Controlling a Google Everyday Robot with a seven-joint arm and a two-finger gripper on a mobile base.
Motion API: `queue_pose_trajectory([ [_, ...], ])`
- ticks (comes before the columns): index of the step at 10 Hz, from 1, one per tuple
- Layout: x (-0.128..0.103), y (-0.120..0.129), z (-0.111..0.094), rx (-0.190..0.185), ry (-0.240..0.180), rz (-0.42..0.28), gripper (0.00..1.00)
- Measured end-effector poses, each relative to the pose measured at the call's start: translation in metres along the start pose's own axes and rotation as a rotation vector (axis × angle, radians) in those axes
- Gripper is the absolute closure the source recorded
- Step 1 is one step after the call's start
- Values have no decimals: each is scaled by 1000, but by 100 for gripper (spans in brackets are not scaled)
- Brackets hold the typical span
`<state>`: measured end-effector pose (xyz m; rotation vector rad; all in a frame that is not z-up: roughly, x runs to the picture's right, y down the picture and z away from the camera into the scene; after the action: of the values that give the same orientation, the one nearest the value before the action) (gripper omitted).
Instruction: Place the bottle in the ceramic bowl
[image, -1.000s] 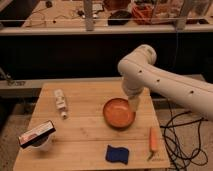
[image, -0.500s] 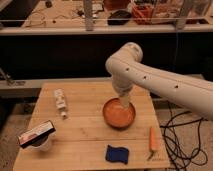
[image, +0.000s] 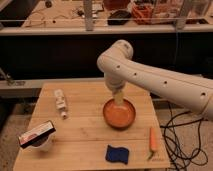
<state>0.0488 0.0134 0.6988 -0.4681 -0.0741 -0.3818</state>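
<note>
White bottle (image: 60, 102) lying apart — tool (image: 119, 99) low over ceramic bowl (image: 123, 118).

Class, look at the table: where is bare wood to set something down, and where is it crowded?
Bare: the strip between bottle and ceramic bowl, and the front between cup and sponge. Crowded: the right, with bowl, carrot and the gripper over the bowl.

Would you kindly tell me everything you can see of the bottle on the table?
The bottle is small, slim and white, plastic by its look, with a pale label. It lies on its side on the left part of the wooden table as seen here, narrow end towards the near edge. Only the tabletop touches it. The gripper hangs over the bowl to its right, apart from it.
</note>
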Motion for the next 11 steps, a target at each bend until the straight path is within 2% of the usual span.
queue_pose_trajectory([
  [3,-20,-18,3,12,-6,-50,20],
  [8,-31,-35,9,24,-5,-115,20],
  [11,-58,-57,16,38,-3,-175,20],
])
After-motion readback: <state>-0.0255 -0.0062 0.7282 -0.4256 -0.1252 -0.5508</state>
